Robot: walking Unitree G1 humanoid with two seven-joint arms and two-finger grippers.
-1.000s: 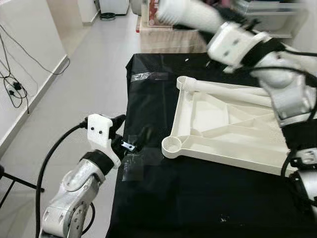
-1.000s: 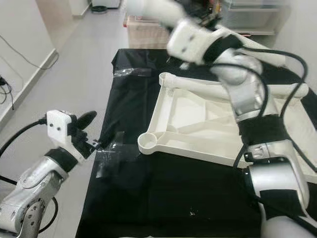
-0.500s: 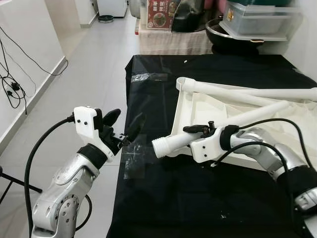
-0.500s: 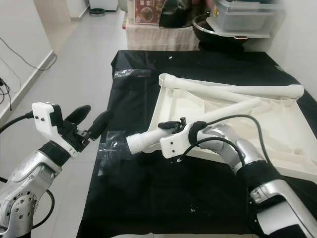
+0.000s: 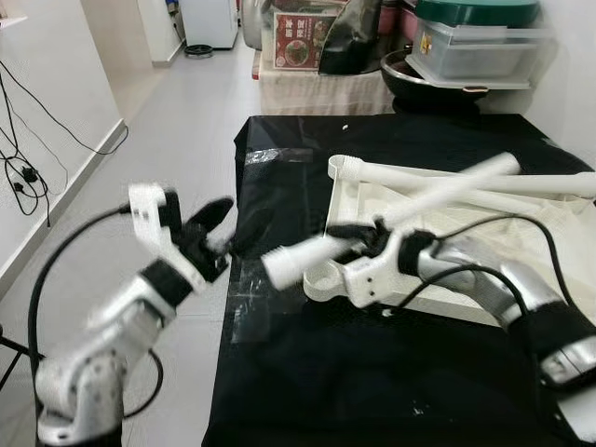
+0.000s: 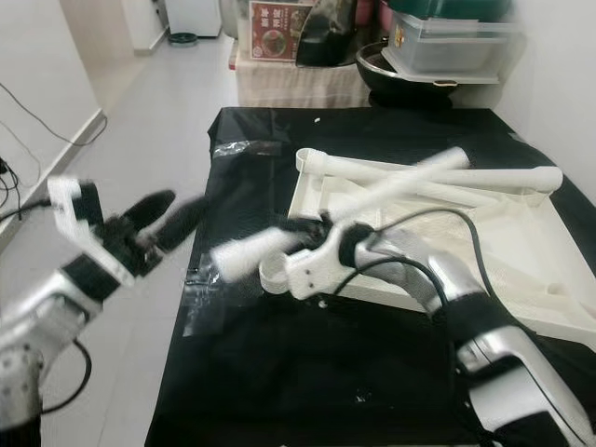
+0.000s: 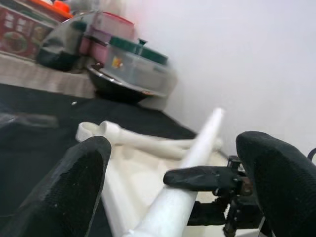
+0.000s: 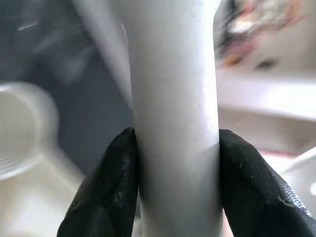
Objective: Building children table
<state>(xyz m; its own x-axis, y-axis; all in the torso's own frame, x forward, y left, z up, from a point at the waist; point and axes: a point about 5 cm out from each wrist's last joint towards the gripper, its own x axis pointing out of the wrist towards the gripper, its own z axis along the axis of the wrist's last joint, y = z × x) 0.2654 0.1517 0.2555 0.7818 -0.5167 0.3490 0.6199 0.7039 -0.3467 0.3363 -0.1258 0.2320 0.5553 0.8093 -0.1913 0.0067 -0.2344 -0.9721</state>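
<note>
Assembly is judged early: the white tabletop [image 5: 438,251] lies upside down on the black-covered table [image 5: 307,372], two legs [image 5: 466,179] resting loose across its 12 o'clock edge, and no leg is seen seated in the corner socket [image 5: 321,277] yet. A third leg [image 6: 372,200] is clamped by the right gripper [image 8: 170,182] and held above the tabletop. At 9 o'clock the left gripper [image 5: 228,223] is held spread wide, empty. The firm pinch is confirmed in the right wrist view; the head views are blurred.

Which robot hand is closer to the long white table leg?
Right. The right end effector is clamped on the leg; the left end effector hangs open just off its near end.
</note>
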